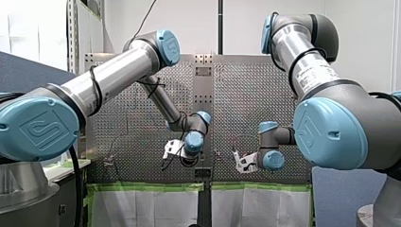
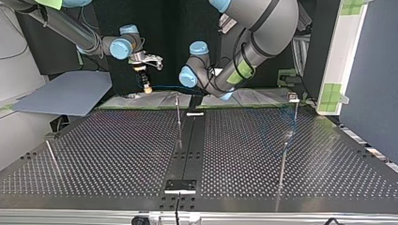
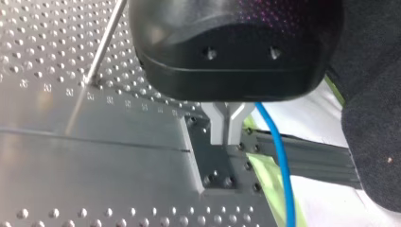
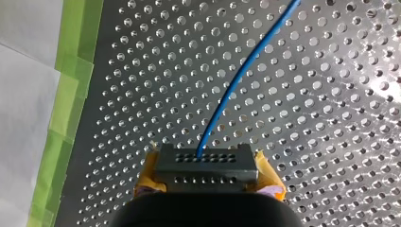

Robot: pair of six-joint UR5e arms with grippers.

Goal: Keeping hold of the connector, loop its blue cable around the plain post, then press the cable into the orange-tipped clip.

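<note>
Clamping boxy grey connector (image 4: 206, 165), yellow pads (image 4: 272, 182) — smooth blue cable (image 4: 236, 80), perforated table (image 4: 331, 142).

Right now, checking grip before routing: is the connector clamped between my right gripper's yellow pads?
Yes, the yellow pads of my right gripper clamp the connector, its blue cable leading away.

Top view, over the table (image 2: 117, 154): the connector (image 4: 206, 166), in my right gripper (image 2: 147, 84), sits at 10 o'clock from the middle post (image 2: 178, 117). Its cable (image 2: 166, 87) runs toward 3 o'clock to my left gripper (image 3: 228, 139), at the post's 1 o'clock. Another post (image 2: 288, 136) stands at 3 o'clock.
</note>
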